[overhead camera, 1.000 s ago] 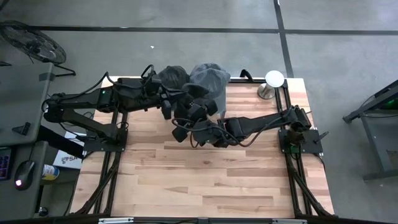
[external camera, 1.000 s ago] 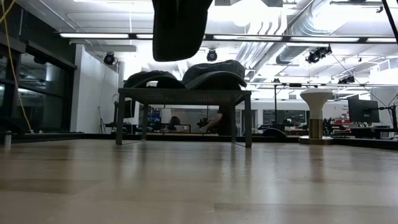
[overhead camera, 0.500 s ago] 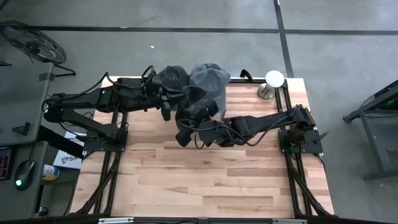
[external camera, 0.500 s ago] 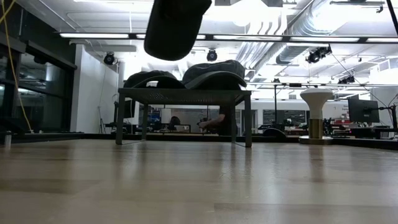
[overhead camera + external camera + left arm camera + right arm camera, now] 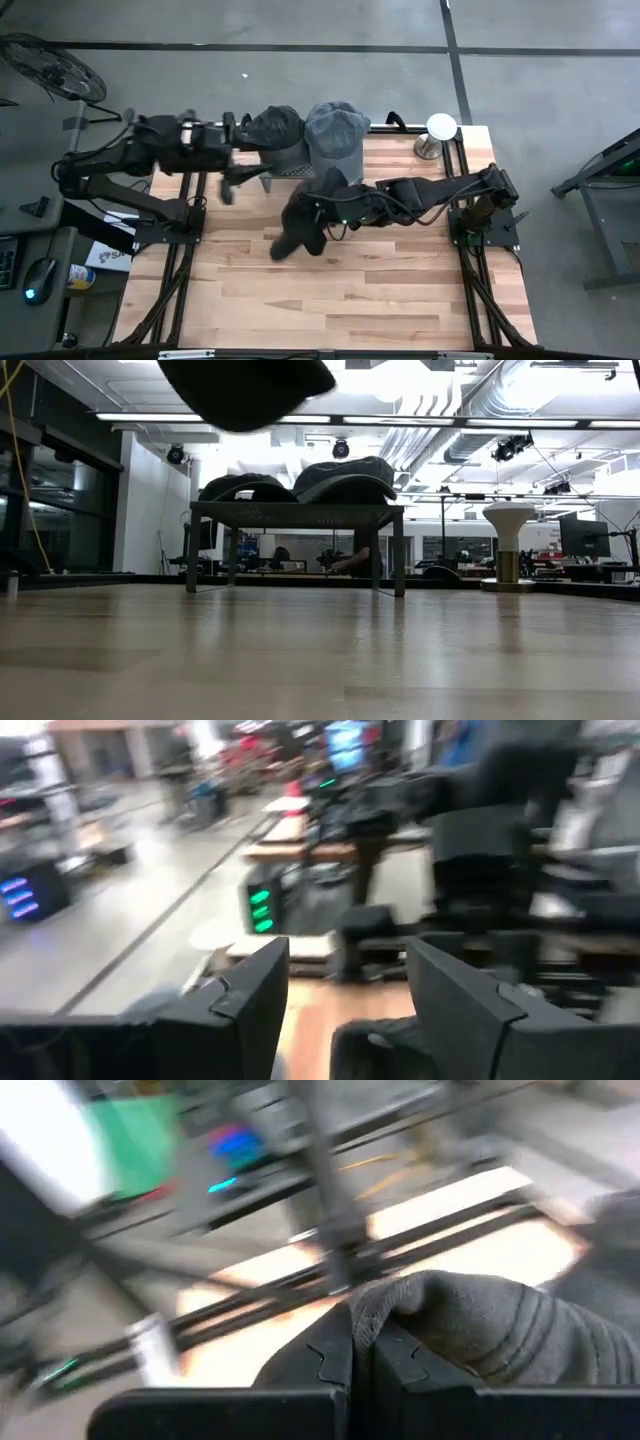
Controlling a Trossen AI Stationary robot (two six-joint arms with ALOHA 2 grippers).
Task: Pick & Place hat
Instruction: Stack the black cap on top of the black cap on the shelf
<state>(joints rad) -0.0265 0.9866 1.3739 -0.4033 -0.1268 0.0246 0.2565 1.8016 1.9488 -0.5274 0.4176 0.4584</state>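
Seen from above, at the far left of the rack point(image 5: 290, 172): left gripper point(image 5: 228, 186), raised just beside its near left corner, fingers point(image 5: 250, 1010) spread apart with nothing between them. On top of the rack, at the far edge of the wooden tabletop point(image 5: 400, 290): two grey hats side by side, darker hat point(image 5: 275, 125) on the left, lighter hat point(image 5: 338, 130) on the right. Nearer than the rack, above bare tabletop: right gripper point(image 5: 330, 205), fingers point(image 5: 345, 1360) clenched on a fold of a third, dark hat point(image 5: 300, 228), held clear of the wood; in the low view, hung as a dark shape point(image 5: 245, 390) high above the rack point(image 5: 295, 510). Well right of the rack, at the far right corner: white-topped stand point(image 5: 438, 130).
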